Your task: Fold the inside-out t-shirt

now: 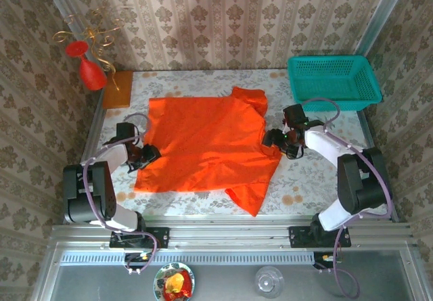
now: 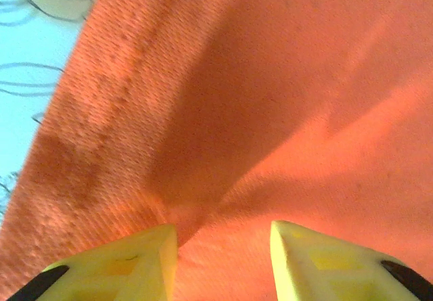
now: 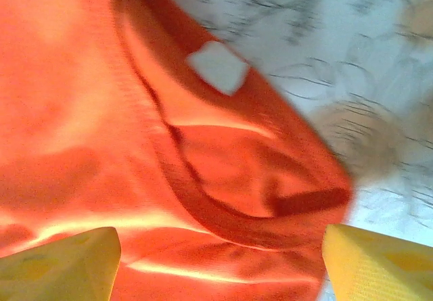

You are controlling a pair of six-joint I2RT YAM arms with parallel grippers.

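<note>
The inside-out t-shirt is bright orange and lies spread flat on the flowered table, one sleeve toward the far edge and one toward the near edge. My left gripper is low at the shirt's left edge. In the left wrist view its yellow fingers stand apart on creased cloth. My right gripper is at the shirt's right edge, over the collar. In the right wrist view the right gripper is wide open above the neckband, and a small white label shows beyond it.
A teal basket stands at the far right corner. A red goblet-shaped ornament and an orange-brown wooden block are at the far left. Bare tablecloth runs along the near edge and right of the shirt.
</note>
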